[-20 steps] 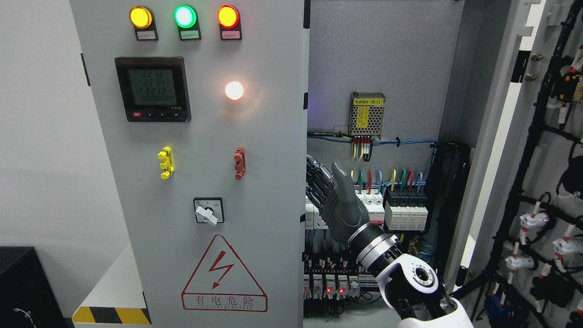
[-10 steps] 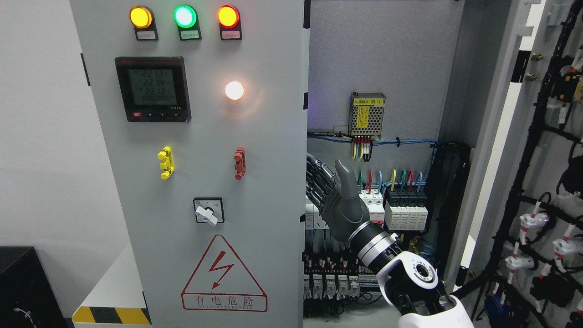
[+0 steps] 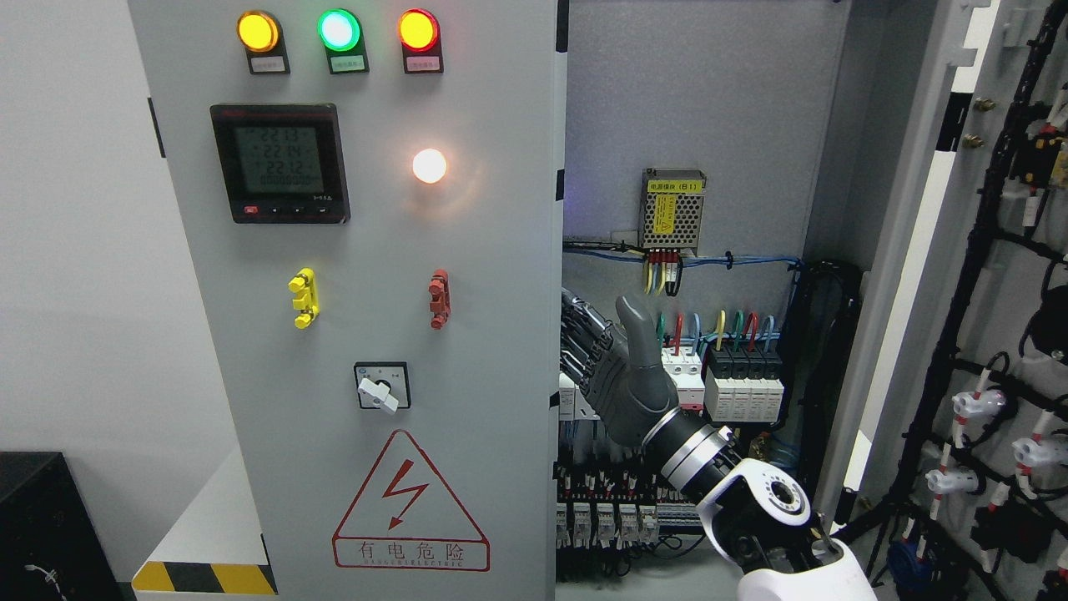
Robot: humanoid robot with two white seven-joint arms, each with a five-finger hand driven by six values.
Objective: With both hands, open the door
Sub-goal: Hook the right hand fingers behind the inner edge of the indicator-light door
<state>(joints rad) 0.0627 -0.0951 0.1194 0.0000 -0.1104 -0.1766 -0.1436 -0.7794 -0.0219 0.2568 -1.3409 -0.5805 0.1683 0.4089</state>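
Observation:
The cabinet's left door (image 3: 375, 250) is a grey panel with three lamps, a meter, a rotary switch and a red warning triangle, and it faces me. Its right edge (image 3: 557, 334) stands in front of the open cabinet interior (image 3: 692, 108). My right hand (image 3: 602, 334) comes in from the lower right. Its fingers (image 3: 577, 330) stretch toward the inner side of that edge, thumb upright, and hold nothing. The right door (image 3: 909, 250) is swung open at the far right. My left arm is out of view.
Inside the cabinet are a power supply (image 3: 672, 209), a row of breakers (image 3: 743, 388) and relays (image 3: 609, 522) close behind my hand. The open door's inner side carries black wiring and white connectors (image 3: 976, 405). A black box (image 3: 50, 526) sits at lower left.
My right hand and forearm have hardly moved and are still at the door edge. The doors have not moved.

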